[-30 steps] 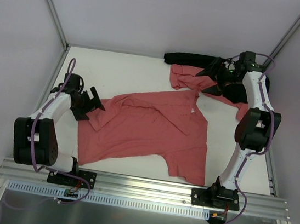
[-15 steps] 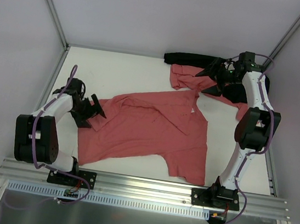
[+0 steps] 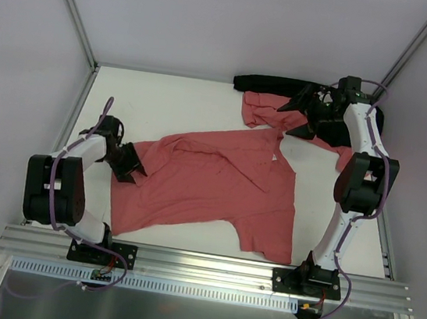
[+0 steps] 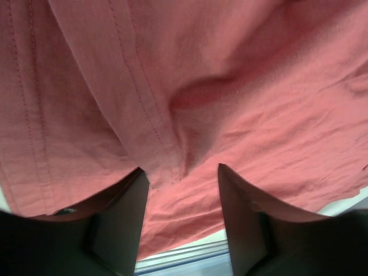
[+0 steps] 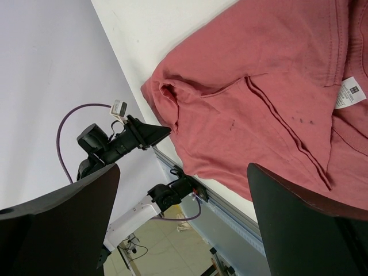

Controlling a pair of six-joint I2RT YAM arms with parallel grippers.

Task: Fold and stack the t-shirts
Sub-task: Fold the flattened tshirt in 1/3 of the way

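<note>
Your left gripper (image 3: 130, 168) straddles the spread t-shirt (image 3: 218, 185) at its hem, jaws half-open; the right gripper (image 3: 295, 117) gapes wide, well apart.

Salmon-red cloth t-shirt (image 3: 210, 183): v. thin, matt, creased. White tabletop (image 3: 166, 98): smooth, matt. Near silver rail (image 3: 207, 267): metal w/ slight sheen.

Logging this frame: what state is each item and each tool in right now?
Near t-shirt: spread on the table, partly folded, wrinkled, one hem corner bunched.
Far t-shirt: crumpled, unfolded.
Black cloth: heaped along the back edge.
Left tool: down on the near t-shirt's hem corner, jaws apart around a ridge of cloth.
Right tool: open, raised over the far t-shirt, holding nothing.
</note>
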